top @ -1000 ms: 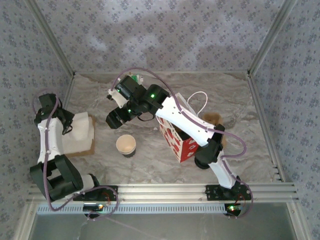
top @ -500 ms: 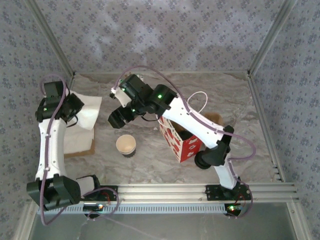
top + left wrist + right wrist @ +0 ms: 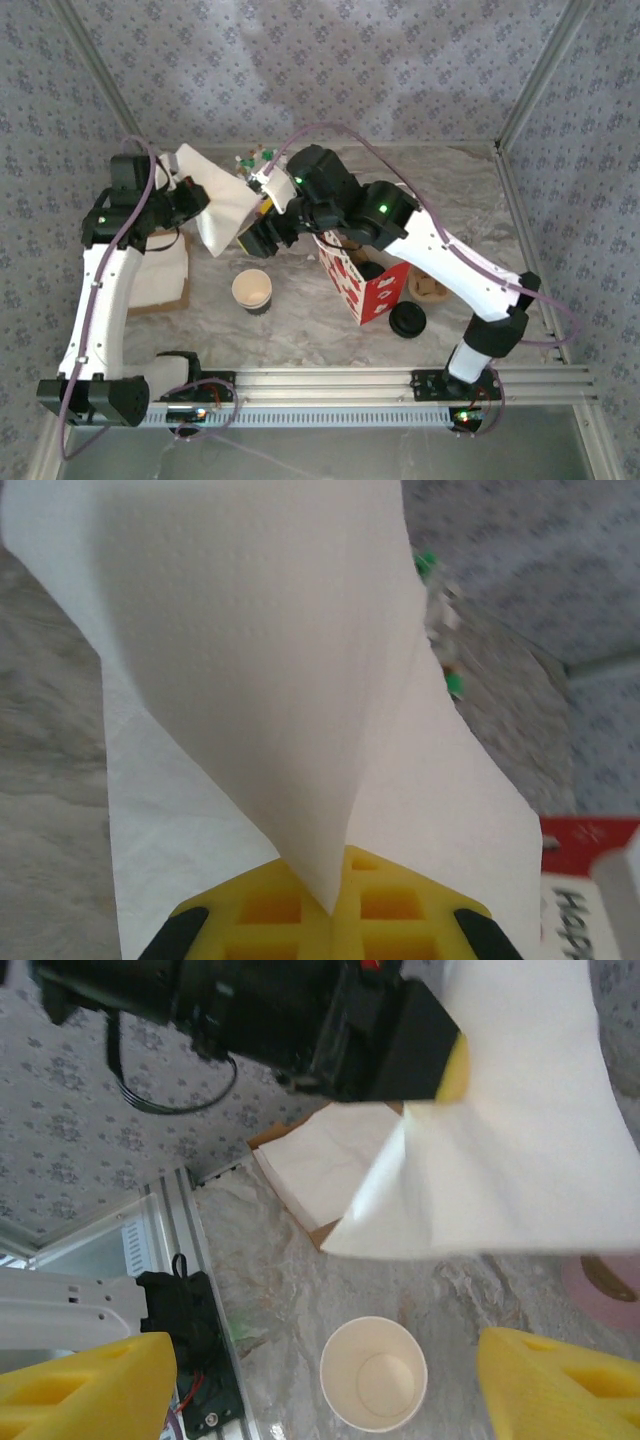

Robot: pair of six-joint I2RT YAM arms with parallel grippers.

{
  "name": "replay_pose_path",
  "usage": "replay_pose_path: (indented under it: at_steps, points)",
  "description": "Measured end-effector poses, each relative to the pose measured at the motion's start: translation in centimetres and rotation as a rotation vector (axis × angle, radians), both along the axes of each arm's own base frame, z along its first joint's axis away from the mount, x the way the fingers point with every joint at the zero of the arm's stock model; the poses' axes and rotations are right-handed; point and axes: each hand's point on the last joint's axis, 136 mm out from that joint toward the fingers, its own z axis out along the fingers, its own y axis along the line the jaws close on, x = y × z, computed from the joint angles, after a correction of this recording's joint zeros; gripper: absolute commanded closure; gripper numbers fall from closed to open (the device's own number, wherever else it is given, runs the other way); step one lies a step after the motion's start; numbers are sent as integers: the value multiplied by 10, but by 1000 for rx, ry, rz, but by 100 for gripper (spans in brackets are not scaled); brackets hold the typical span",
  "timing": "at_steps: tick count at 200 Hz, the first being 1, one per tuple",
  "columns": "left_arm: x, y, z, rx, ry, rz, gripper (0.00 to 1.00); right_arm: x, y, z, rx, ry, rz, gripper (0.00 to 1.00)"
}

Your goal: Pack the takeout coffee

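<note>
The takeout coffee [image 3: 252, 290] is a small paper cup with a cream-white inside, standing upright on the marble table. In the right wrist view the takeout coffee [image 3: 373, 1373] lies below and between my right gripper's [image 3: 325, 1390] wide-open yellow fingers [image 3: 90, 1390], which hold nothing. From above, the right gripper [image 3: 262, 240] hovers just behind the cup. My left gripper [image 3: 200, 200] is raised at the left, shut on a white napkin [image 3: 225, 205]. The napkin [image 3: 250, 680] is pinched between the left gripper's [image 3: 335, 900] yellow pads. The red-and-white bag [image 3: 360, 280] stands open right of the cup.
A stack of napkins [image 3: 160, 275] lies on a brown tray at the left. A black lid [image 3: 408, 320] and a brown object [image 3: 430, 285] sit right of the bag. The pink cup of sticks [image 3: 262, 160] stands at the back. Patterned walls enclose the table.
The left arm has lifted a napkin off the stack and swung it up and right, towards the right gripper. The right arm has shifted back and right, uncovering the black lid.
</note>
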Motion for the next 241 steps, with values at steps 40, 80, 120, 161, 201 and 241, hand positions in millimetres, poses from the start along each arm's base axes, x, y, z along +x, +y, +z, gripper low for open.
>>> replay_pose_path:
  at_steps: [40, 80, 120, 161, 201, 241]
  points:
    - [-14, -47, 14, -56, -29, -187, 100, -2, -7, 13, 26, -52, 32, 19]
    - [-31, -80, 24, -88, -45, -331, 100, 6, -12, 8, 10, -74, 55, 19]
    - [-45, -109, 31, -132, -58, -465, 100, 19, -22, 4, -6, -93, 59, 18]
    - [-55, -125, 45, -200, -86, -561, 100, 28, -35, -16, -53, -88, 45, 17]
    - [-62, -136, 62, -275, -128, -633, 100, 32, -44, -33, -82, -72, 30, 20]
    - [-66, -141, 76, -320, -152, -671, 100, 32, -42, -27, -62, -92, 41, 28]
